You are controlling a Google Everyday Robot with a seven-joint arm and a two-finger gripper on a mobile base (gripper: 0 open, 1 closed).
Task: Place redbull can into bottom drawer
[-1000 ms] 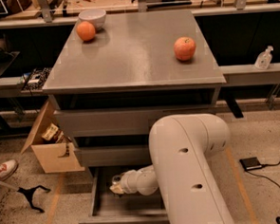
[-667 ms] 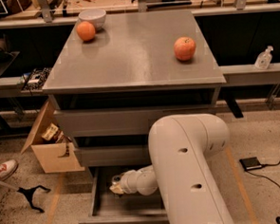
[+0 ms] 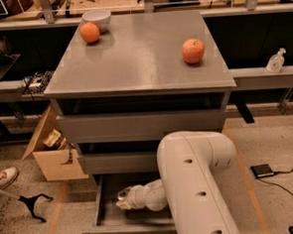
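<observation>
Reaching down at about 7 o'clock in the view, the pincer is sitting inside the bottom drawer, which is standing pulled out toward 6 o'clock from under the two closed drawers above it. A small round silver shape is showing right at the pincer's tip, and it is looking like the top of the can, so the can is lying within the drawer's left half, touching or just beside the pincer; whether the pincer is gripping it, or how wide it is standing, I cannot tell. The arm, a thick white housing, is rising at 5 o'clock and covering the drawer's right half, with its white wrist running toward 9 o'clock into the tray. Above, the desk is carrying an orange at 11 o'clock, just beside a white bowl at the far edge, and an apple at 1 o'clock, well apart from the orange. An open cardboard box is leaning against the cabinet's left side at 9 o'clock, with a red-and-white shoe lying on the floor near it at 8 o'clock. A clear bottle is standing on a shelf at 3 o'clock, and a small black device with a cable is lying on the floor at 4 o'clock.
</observation>
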